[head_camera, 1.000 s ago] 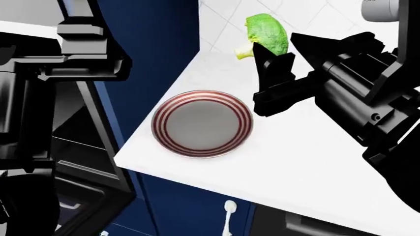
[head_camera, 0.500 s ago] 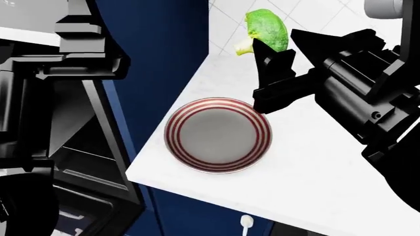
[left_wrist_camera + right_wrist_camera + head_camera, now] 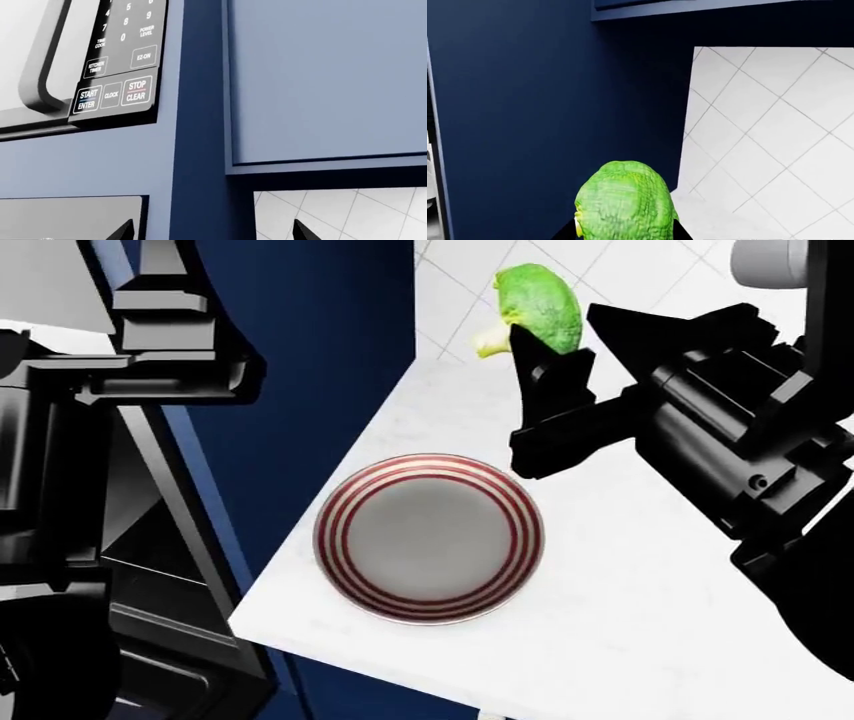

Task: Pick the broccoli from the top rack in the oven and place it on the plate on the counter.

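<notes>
Two end effectors show: the right end effector (image 3: 567, 340) is clamped on the broccoli (image 3: 541, 308), holding it in the air above the white bench (image 3: 641, 590), up beyond the plate (image 3: 429, 537) and near the tiled wall (image 3: 760, 140). The left end effector (image 3: 212, 231) shows only two dark fingertips (image 3: 303, 231) set apart, facing a blue cabinet (image 3: 320, 75) beside a microwave keypad (image 3: 120, 60). The plate lies near the bench's corner.
</notes>
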Robot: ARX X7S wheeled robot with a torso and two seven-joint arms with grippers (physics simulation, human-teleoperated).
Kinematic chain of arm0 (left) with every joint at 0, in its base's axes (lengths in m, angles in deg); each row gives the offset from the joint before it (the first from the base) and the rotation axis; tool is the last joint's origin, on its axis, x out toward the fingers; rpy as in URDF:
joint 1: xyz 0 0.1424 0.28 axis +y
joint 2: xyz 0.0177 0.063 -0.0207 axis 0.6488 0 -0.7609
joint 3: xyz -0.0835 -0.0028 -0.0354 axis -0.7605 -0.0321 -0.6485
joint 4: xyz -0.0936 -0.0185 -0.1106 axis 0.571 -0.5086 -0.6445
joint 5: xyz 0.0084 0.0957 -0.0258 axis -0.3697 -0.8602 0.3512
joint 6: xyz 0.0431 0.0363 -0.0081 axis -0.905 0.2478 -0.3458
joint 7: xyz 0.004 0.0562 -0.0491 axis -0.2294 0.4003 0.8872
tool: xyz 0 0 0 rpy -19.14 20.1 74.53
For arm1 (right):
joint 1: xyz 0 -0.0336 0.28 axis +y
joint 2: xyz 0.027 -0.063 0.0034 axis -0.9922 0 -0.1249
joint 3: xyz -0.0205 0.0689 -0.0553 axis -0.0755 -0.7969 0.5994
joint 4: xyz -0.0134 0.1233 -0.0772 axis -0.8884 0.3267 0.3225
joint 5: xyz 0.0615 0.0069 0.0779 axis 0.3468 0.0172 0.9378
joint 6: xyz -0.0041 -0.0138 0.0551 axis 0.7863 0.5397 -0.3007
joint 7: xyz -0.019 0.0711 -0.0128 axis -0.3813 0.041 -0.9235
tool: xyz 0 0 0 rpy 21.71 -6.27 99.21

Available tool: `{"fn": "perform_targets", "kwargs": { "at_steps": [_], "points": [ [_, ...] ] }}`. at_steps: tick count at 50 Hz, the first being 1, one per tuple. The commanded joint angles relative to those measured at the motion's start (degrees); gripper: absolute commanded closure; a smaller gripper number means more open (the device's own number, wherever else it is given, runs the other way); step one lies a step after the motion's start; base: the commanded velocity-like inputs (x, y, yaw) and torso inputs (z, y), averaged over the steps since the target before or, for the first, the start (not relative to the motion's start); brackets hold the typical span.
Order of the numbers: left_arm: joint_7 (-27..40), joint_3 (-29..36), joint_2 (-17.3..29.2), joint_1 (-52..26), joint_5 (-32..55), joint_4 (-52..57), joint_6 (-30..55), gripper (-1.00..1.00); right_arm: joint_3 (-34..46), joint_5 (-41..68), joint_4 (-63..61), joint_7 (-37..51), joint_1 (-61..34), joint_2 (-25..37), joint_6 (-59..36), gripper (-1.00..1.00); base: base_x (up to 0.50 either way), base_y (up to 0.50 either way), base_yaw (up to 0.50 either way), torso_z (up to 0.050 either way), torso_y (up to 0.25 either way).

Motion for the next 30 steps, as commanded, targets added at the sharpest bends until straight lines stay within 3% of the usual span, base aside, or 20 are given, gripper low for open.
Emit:
{"fn": "perform_targets", "kwargs": {
  "at_steps": [1,30],
  "points": [
    [0.3,0.1,0.2,-0.3,0.3,0.1,-0.1,-1.0,1.0,-2.5,0.4,-2.5,0.6,-0.4,-1.1,1.0,0.0,0.0,0.0,0.0,0.0],
    [1.9,0.5,0.5,-1.8,2.3,0.7,0.1,-1.0,8.2,-18.8,11.0,-17.6,4.6,-7.6,0.3,1.0,0.0,0.0,0.0,0.001,0.0]
  ]
}}
